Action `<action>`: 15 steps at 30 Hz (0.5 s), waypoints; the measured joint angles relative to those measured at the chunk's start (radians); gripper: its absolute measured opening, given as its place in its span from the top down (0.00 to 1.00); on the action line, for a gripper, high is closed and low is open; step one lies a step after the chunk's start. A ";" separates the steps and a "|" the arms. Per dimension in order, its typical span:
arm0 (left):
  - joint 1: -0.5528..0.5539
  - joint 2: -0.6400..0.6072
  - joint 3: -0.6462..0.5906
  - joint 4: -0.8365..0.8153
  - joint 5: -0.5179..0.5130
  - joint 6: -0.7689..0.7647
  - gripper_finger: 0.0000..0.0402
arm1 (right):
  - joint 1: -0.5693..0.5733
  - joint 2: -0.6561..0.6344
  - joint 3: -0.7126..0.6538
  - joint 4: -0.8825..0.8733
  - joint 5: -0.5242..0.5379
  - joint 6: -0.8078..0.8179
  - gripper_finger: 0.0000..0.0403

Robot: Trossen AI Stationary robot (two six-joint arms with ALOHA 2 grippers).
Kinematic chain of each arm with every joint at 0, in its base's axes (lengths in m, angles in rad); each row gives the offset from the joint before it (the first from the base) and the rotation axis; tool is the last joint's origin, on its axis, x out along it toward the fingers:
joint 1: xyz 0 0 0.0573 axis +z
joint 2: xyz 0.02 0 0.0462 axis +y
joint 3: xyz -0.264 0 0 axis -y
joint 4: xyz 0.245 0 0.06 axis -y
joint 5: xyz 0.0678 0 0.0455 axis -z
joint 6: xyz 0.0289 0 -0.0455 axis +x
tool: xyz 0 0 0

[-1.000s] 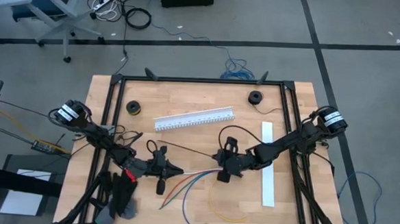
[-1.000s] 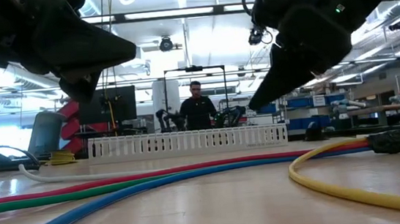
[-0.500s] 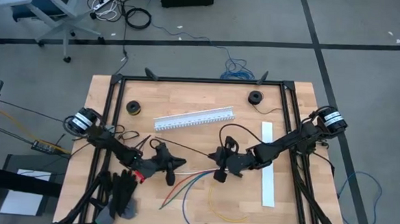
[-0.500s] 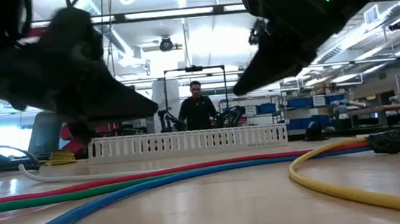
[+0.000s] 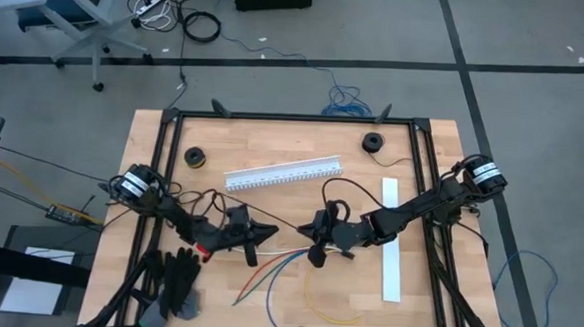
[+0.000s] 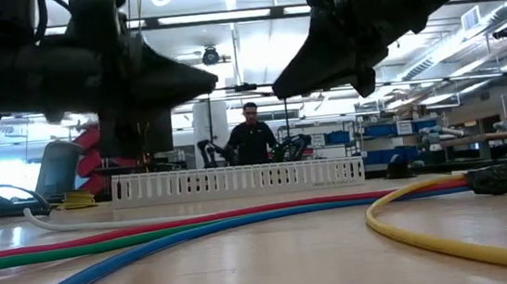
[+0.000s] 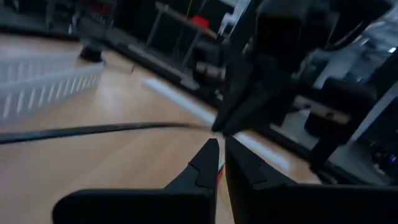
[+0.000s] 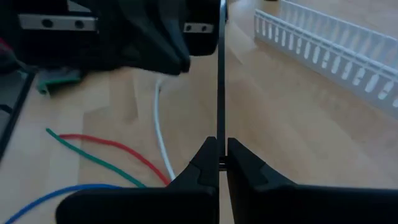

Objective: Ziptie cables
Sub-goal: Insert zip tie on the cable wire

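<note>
Over the wooden table (image 5: 153,146), both pincers are closed, the right pinching one black strap (image 8: 221,74); cables (image 5: 276,268) lie loose.

A: What lies nearest on the table (image 6: 275,270)?
B: Red, green and blue cables (image 6: 151,238) running across, a yellow one curling at the right beside a dark plug (image 6: 500,178).
A: Behind them?
B: A white slotted channel (image 6: 238,178), a person (image 6: 251,135) beyond, both arms overhead.

Left gripper (image 5: 264,231) moved up the table, off the cables (image 5: 271,268), toward the slotted channel (image 5: 283,172). Right gripper (image 5: 312,226) shifted leftward, closer to it. Tips now nearer together.
</note>
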 joint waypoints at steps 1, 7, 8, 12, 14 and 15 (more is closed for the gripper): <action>0.000 0.000 0.000 0.024 0.000 0.021 1.00 | 0.000 0.000 0.000 0.014 -0.009 -0.001 1.00; 0.000 0.000 0.000 0.076 0.001 0.078 0.99 | 0.000 0.000 0.000 0.065 -0.032 -0.016 1.00; 0.000 0.000 0.000 0.074 0.001 0.079 0.99 | 0.000 0.000 0.000 0.067 -0.039 -0.017 1.00; 0.000 0.000 0.000 0.066 0.001 0.079 0.99 | 0.000 0.000 0.000 0.055 -0.045 -0.013 1.00; 0.000 0.000 0.000 0.060 0.006 0.079 0.99 | 0.000 0.000 0.000 0.030 -0.046 -0.008 1.00; 0.000 0.000 0.000 0.051 0.008 0.079 0.99 | 0.000 0.000 0.000 0.010 -0.046 -0.008 1.00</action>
